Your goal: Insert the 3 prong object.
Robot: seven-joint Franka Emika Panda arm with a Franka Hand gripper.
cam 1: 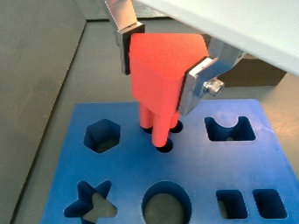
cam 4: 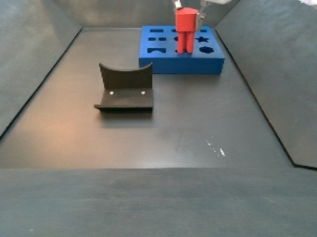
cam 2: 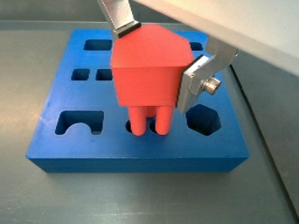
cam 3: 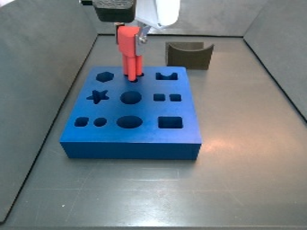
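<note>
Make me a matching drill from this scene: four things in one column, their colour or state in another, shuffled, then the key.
Things:
1. peg
2. board
3. curved block
4. gripper

States:
A. blue, with shaped holes, flat on the floor
B. dark grey, on the floor apart from the board
C. red, upright, prongs at the board's holes
D. jaws shut on the peg, above the board

Pairs: 1-C, 2-A, 3-B, 4-D

Dark grey curved block [cam 4: 124,88] on dark floor [cam 4: 161,148], well apart from blue multi-hole board [cam 3: 132,135].
</note>
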